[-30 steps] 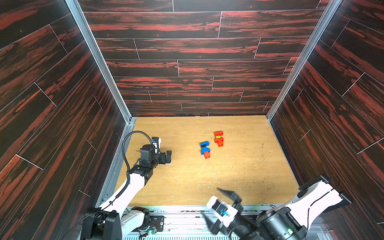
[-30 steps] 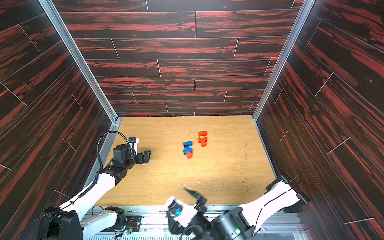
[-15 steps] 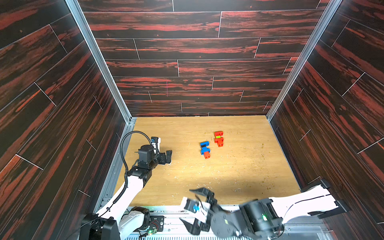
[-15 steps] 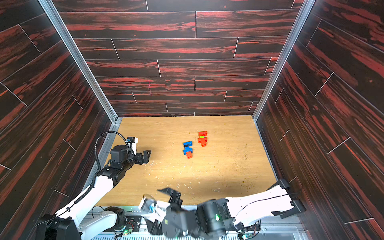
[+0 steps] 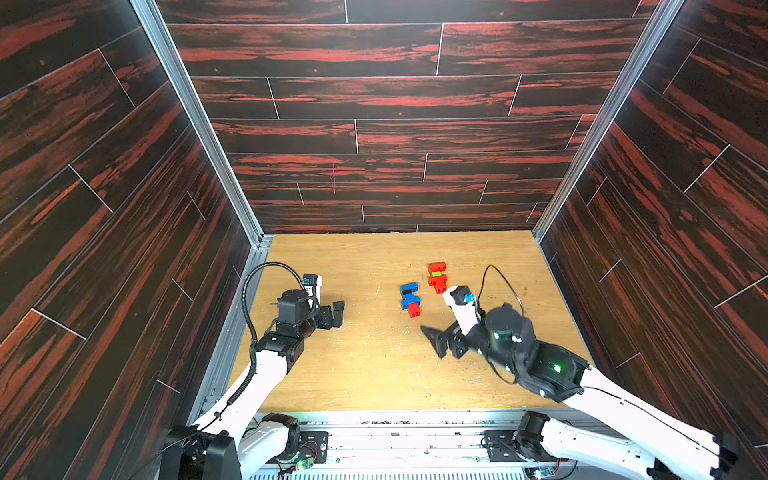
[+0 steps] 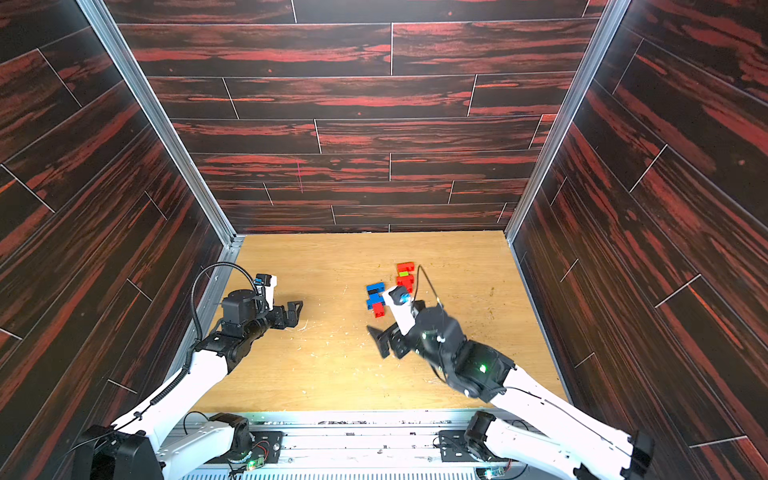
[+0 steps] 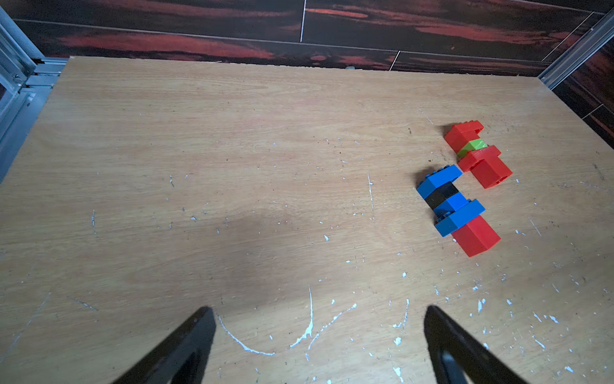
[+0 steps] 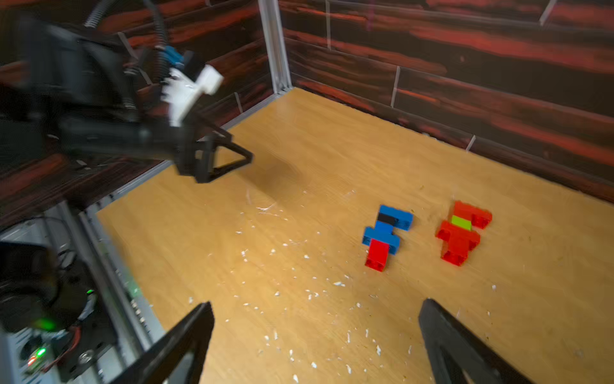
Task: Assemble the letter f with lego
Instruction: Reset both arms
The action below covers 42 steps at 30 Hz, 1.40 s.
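1. Right arm is swinging up from the near rail toward the lego since the earlier frames; right gripper (image 5: 434,340) is now hovering over the table (image 5: 374,374), jaws spread, carrying nothing; left gripper (image 5: 337,316) is hardly shifting by the left wall, also released and empty.
2. Both top views: bricks are lying as two joined pieces at the far middle; blue-black-red piece (image 5: 409,297) is sitting just beside red-green piece (image 5: 437,277), not touching; in a top view the right wrist is overlapping the red-green piece.
3. Left wrist view: left gripper (image 7: 317,309) is showing wide fingers, nothing between; blue-black-red piece (image 7: 452,206) and red-green piece (image 7: 478,154) are lying flat well ahead.
4. Right wrist view, slightly blurred: right gripper (image 8: 315,302) is gaping; each piece is showing an offset top brick, a wide cross brick and a stem.
5. Progress, judging: each piece is already reading like a small f; no loose bricks are showing; building is looking mostly done; whether joining or pressing is remaining, cannot tell; neither gripper is touching any brick.
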Available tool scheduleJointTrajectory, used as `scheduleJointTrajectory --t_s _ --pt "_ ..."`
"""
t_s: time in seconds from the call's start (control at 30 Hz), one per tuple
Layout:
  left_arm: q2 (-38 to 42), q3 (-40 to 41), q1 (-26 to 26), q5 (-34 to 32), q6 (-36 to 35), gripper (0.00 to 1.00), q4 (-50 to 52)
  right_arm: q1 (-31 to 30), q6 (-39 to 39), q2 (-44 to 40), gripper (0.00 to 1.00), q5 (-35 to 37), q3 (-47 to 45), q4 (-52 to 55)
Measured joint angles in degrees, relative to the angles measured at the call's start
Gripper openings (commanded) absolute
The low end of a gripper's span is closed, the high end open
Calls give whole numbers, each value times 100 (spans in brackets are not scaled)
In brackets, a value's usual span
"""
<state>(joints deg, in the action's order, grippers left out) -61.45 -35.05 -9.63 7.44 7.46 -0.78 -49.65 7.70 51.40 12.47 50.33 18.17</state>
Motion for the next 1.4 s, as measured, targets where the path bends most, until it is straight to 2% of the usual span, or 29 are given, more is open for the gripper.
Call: scheduleJointTrajectory --t_s 0.17,0.4,0.67,0.83,1.0,1.23,1.4 --pt "0 9 4 -63 -90 100 -31 1731 61 291 98 -1209 -660 -562" --pt "4 243 31 -238 -267 100 -289 3563 66 599 98 -2461 -1250 -1329" --pt "4 647 131 -479 -516 100 -909 5187 -94 999 98 -2841 -1987 -2660" --pt "-94 905 516 -538 -516 100 -1423 6048 -122 1727 98 -3126 -2223 -3646" --pt "-337 1182 872 -584 -422 100 -2096 6301 -249 2459 98 -3370 -3091 -5665" --pt "-890 1357 1270 -647 -293 100 -3141 6297 -192 3246 98 -3464 -3547 -7724" --pt "-1687 1255 1631 -557 -140 100 -3633 6295 -181 3351 98 -3425 -3659 -8334"
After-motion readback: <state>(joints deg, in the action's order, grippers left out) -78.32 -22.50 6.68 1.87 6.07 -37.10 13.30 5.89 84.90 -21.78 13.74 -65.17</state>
